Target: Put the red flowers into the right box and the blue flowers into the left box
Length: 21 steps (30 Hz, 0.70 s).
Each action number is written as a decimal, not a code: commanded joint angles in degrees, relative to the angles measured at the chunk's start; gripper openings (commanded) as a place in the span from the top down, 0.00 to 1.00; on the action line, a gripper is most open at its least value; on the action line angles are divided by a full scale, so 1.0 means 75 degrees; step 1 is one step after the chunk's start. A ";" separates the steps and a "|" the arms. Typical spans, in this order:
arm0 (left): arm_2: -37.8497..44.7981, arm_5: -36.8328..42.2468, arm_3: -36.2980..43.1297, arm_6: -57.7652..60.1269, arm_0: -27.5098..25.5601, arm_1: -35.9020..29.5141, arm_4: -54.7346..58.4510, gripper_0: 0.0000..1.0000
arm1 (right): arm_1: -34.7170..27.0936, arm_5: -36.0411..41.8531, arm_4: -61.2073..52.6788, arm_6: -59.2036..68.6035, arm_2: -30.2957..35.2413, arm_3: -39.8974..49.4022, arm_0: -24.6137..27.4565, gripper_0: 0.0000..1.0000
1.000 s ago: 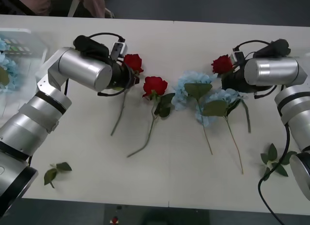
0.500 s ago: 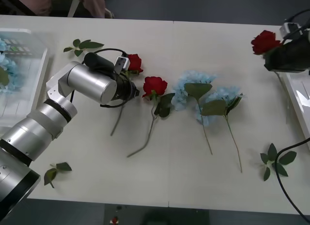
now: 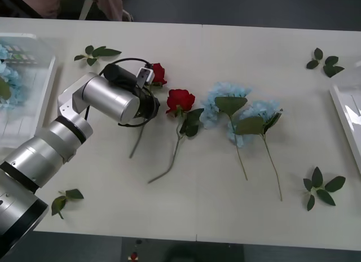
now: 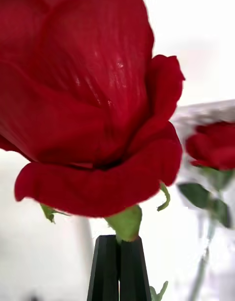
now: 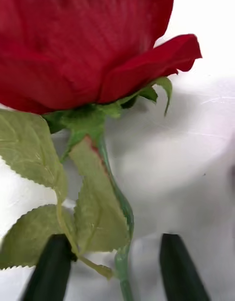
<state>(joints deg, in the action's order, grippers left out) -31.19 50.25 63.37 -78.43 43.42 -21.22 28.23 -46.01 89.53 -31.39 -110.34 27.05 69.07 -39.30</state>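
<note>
Left gripper (image 5: 115,266): fingers parted, straddling the stem of a red rose (image 3: 157,73) lying on the table (image 3: 225,205), not clamped. Right gripper (image 4: 119,266): black fingers pressed together on the stem just under a second rose's bloom (image 4: 93,110), grasping it. Third rose (image 3: 180,99): on the table just right of the first. Blue flowers (image 3: 240,115): two clusters right of that third rose, stems toward the robot. Left box (image 3: 34,110): far left of the roses, holding blue blooms. Right box (image 3: 345,112): far right table edge. Loose leaf sprigs (image 3: 321,186): scattered about.
</note>
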 commanded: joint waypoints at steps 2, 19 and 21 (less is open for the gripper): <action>-0.0036 -0.0032 -0.0035 -0.0148 0.0187 0.0088 -0.0003 1.00 | -0.0651 -0.0136 -0.0197 -0.0557 0.0565 0.0247 0.0623 1.00; -0.0036 -0.0032 0.0200 -0.0206 0.0187 -0.0076 -0.0366 1.00 | -0.0229 -0.4284 -0.0185 -0.0616 -0.0302 -0.0761 0.2088 1.00; 0.0022 -0.0032 0.0563 -0.0194 0.0175 -0.0241 -0.0061 1.00 | -0.0076 -0.4706 -0.0173 -0.0639 -0.0372 -0.0971 0.2088 1.00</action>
<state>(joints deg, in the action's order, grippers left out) -31.26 50.25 63.64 -78.57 43.43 -21.25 25.76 -47.91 56.26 -32.44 -113.69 22.78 62.40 -22.14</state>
